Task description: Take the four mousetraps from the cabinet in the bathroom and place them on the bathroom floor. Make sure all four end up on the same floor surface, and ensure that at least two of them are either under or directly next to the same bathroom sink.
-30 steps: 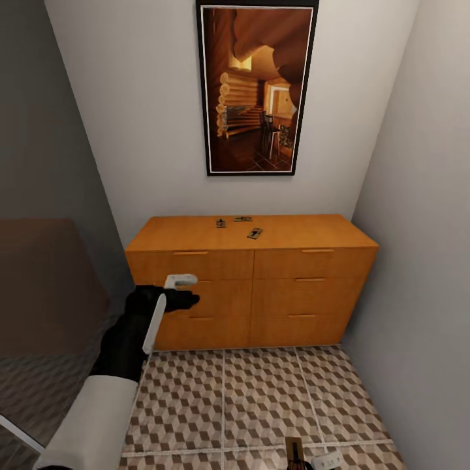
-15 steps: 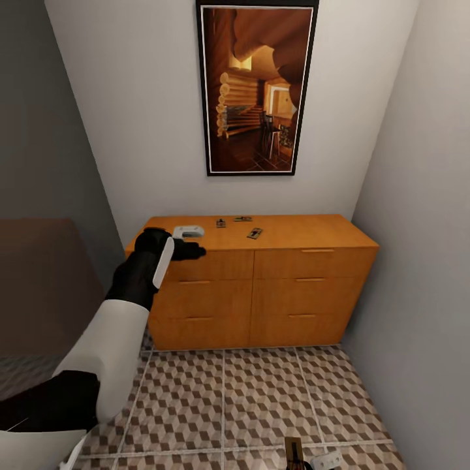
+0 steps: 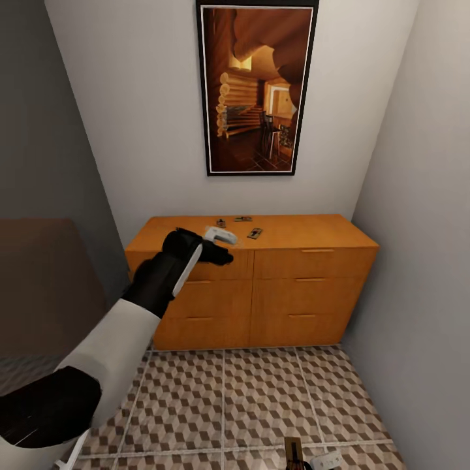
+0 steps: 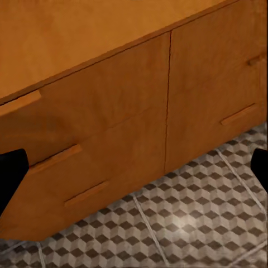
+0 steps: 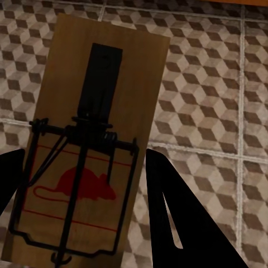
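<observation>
Three mousetraps point(image 3: 221, 222), point(image 3: 243, 219), point(image 3: 254, 233) lie on the flat top of the orange-brown cabinet point(image 3: 307, 235), toward its back middle. My left gripper point(image 3: 219, 245) hovers at the cabinet's front top edge, just short of them, open with nothing between its fingers. In the left wrist view the left gripper point(image 4: 134, 167) looks over the drawer fronts and the bathroom floor point(image 4: 184, 223). Low at the bottom edge of the head view, my right gripper point(image 3: 312, 462) is shut on a fourth mousetrap point(image 3: 294, 450). That mousetrap point(image 5: 89, 145) hangs above the cube-patterned tiles in the right gripper point(image 5: 84, 162).
A framed picture point(image 3: 256, 85) hangs on the wall above the cabinet. Walls close in at the right point(image 3: 424, 261) and left point(image 3: 39, 130). Cube-patterned tiles point(image 3: 261, 398) lie between me and the cabinet.
My left arm has risen from drawer height to the cabinet's top edge and moved right toward the three mousetraps. The right gripper and its mousetrap have not moved.
</observation>
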Available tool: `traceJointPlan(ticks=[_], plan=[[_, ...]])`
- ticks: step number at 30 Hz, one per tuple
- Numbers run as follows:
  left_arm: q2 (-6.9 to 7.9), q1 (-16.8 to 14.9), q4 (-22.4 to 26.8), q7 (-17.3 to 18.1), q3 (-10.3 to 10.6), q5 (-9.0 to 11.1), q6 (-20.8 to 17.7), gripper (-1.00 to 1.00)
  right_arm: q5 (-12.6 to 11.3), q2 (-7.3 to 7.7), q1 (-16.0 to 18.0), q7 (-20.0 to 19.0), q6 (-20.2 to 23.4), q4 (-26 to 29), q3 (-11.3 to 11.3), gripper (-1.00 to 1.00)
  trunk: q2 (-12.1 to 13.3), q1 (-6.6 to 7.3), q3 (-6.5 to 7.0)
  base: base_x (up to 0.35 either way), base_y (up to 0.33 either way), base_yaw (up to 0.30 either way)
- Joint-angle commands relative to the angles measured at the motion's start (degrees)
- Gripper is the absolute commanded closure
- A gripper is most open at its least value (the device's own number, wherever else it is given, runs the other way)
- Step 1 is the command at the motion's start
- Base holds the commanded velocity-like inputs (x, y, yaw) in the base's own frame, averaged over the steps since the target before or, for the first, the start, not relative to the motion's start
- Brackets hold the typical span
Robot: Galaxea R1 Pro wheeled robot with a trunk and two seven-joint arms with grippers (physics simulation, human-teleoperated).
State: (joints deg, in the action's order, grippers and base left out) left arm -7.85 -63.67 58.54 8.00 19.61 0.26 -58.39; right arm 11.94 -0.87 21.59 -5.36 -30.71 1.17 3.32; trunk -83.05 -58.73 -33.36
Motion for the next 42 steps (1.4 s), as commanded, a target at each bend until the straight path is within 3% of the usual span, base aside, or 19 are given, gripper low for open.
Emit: traceJointPlan(ticks=[1,3,9,18,42], plan=[[0.05,-0.05,0.07,1.45,1.79,-0.19,-0.19,-1.00,0.01,0.00,0.03,-0.36,-0.14,-0.03,0.38,1.00,-0.03,0.00,-0.06,0.000,0.000,0.000],[0.14,-0.07,0.14,2.89,3.31,-0.18,-0.19,-1.00,0.01,0.00,0.03,-0.36,-0.14,-0.03,0.37,1.00,-0.03,0.00,-0.06,0.000,0.000,0.000],[0.46,-0.12,0.55,4.34,4.70,-0.17,-0.16,-1.00,0.02,-0.01,0.03,-0.36,-0.14,-0.03,0.44,1.00,-0.03,0.00,-0.06,0.000,0.000,0.000],[1.02,-0.14,0.53,4.56,4.90,-0.10,-0.15,-1.00,0.05,0.07,0.03,-0.36,-0.14,-0.03,0.46,1.00,-0.03,0.00,-0.06,0.049,0.000,0.000],[1.08,-0.14,-1.78,4.35,4.75,-0.33,0.19,-1.00,0.01,0.05,0.03,-0.36,-0.28,-0.03,0.46,1.00,-0.03,0.00,-0.06,0.286,0.000,0.000]])
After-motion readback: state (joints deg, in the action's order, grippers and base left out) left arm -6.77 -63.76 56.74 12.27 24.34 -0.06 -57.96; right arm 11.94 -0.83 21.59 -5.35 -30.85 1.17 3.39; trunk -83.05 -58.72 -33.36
